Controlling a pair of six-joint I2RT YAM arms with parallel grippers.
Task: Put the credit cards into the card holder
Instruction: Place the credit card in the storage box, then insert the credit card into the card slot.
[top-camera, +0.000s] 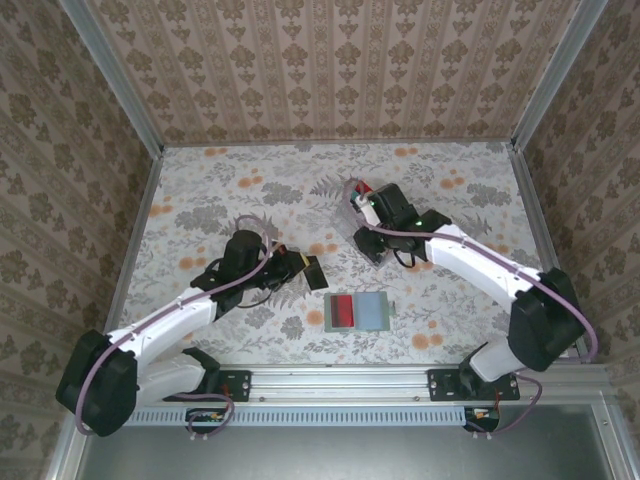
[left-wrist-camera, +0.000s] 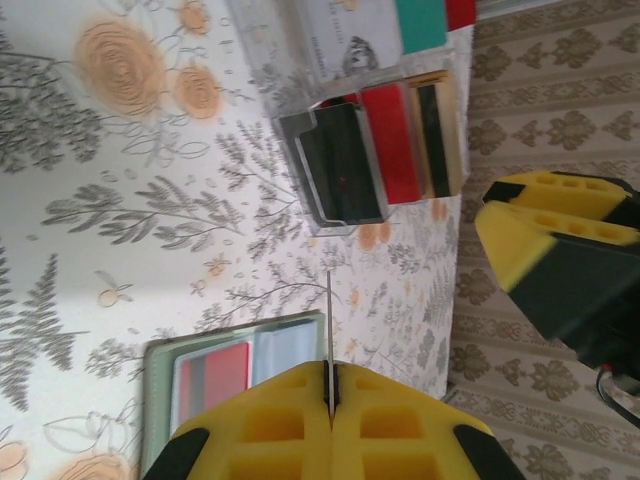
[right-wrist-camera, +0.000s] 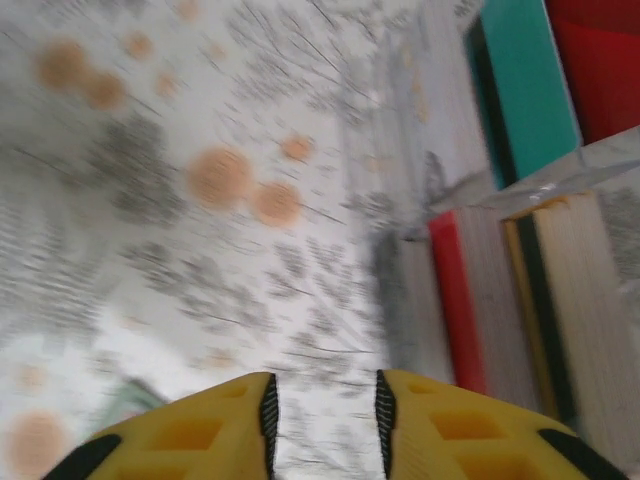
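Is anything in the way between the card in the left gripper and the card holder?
Nothing visible. The left gripper pinches the card edge-on close to the open holder, and the table between them is bare.

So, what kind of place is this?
Probably a robot test cell, not a home: a floral-covered table boxed in by wallpapered panels on aluminium posts, with left arm and right arm bolted to a metal rail.

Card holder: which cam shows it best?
Top external: the card holder lies open and whole, red card inside. Left wrist shows it partly, cut off by the left end effector. Right wrist is too blurred to tell.
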